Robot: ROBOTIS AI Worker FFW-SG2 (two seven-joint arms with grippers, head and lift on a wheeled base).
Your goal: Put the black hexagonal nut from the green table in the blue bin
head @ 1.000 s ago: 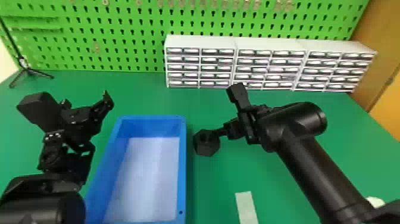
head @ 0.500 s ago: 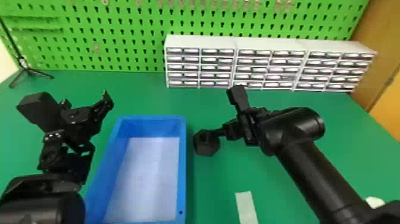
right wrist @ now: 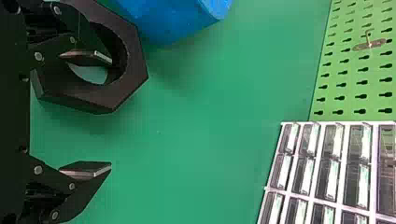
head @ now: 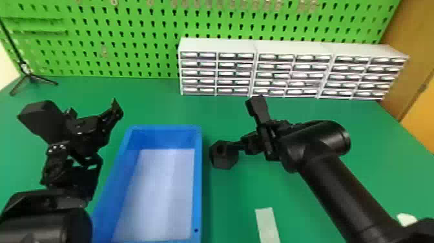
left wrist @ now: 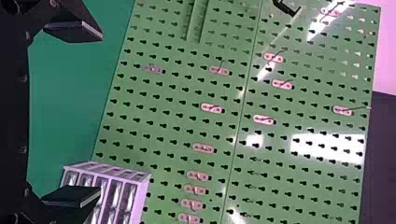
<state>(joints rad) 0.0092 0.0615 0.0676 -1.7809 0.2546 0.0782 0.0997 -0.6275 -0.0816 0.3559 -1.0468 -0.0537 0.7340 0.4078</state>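
Note:
The black hexagonal nut [head: 225, 159] is just right of the blue bin [head: 198, 181]. My right gripper [head: 247, 124] stands open on the nut's right, one finger reaching to its hole. The right wrist view has that finger overlapping the hole of the nut [right wrist: 131, 77], while the other finger of the gripper [right wrist: 109, 113] is well outside it; whether they touch the nut I cannot tell. My left gripper [head: 93, 111] is parked over the table, left of the bin. Seen from its own wrist, the left gripper [left wrist: 87, 114] is open with nothing between its fingers.
White drawer units [head: 292, 69] line the back of the green table [head: 361, 129], before a green pegboard [head: 135, 38]. A pale strip [head: 267, 223] lies near the front, right of the bin. A small black tripod [head: 29, 77] stands at the back left.
The right forearm and wrist have shifted slightly to the left and down in the head view. The nut, the bin and the left arm have kept their places.

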